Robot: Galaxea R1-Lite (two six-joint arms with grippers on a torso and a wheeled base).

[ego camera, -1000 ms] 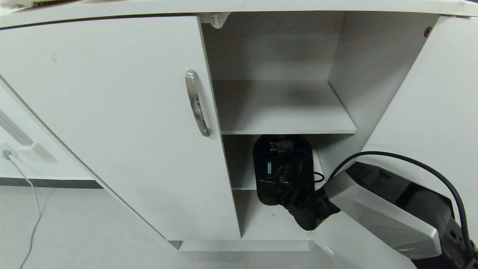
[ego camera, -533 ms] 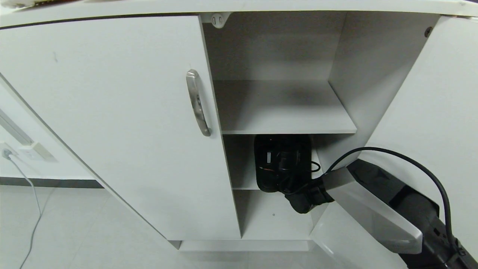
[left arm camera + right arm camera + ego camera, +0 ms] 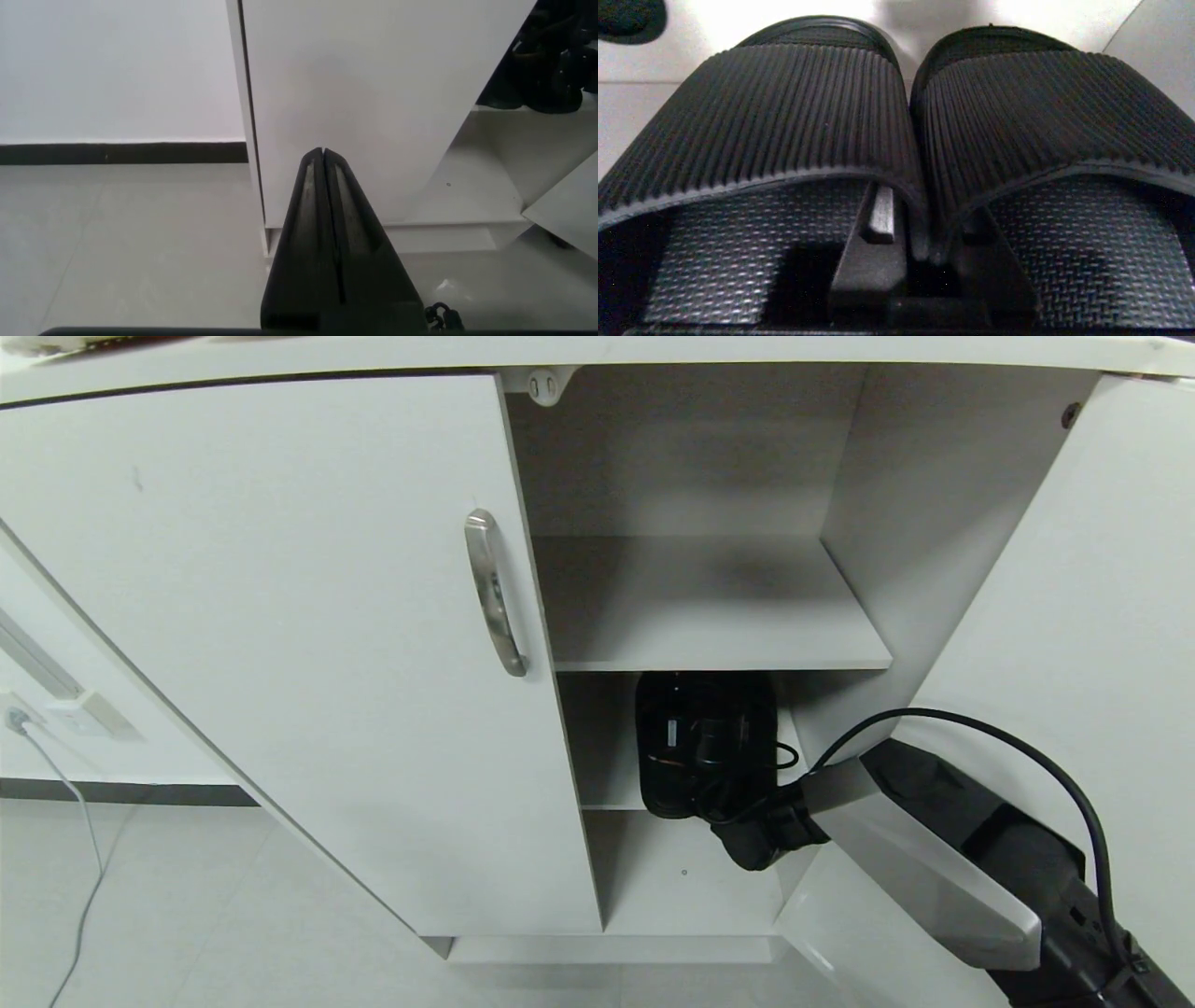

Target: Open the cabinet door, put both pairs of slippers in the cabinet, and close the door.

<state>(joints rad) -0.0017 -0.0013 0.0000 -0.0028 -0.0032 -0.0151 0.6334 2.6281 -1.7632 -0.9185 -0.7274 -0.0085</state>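
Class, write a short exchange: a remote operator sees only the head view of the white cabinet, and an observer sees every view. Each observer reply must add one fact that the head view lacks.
Operator: Are the right jaws holding anything?
Observer: Yes. They are shut on the pair of black ribbed slippers, pinching them where the two meet.
Operator: How do the slippers lie?
Observer: Side by side, ribbed tops facing the right wrist camera.
Operator: And the left jaws?
Observer: Shut with nothing between them, above the light grey tiled floor, facing the closed white cabinet door.
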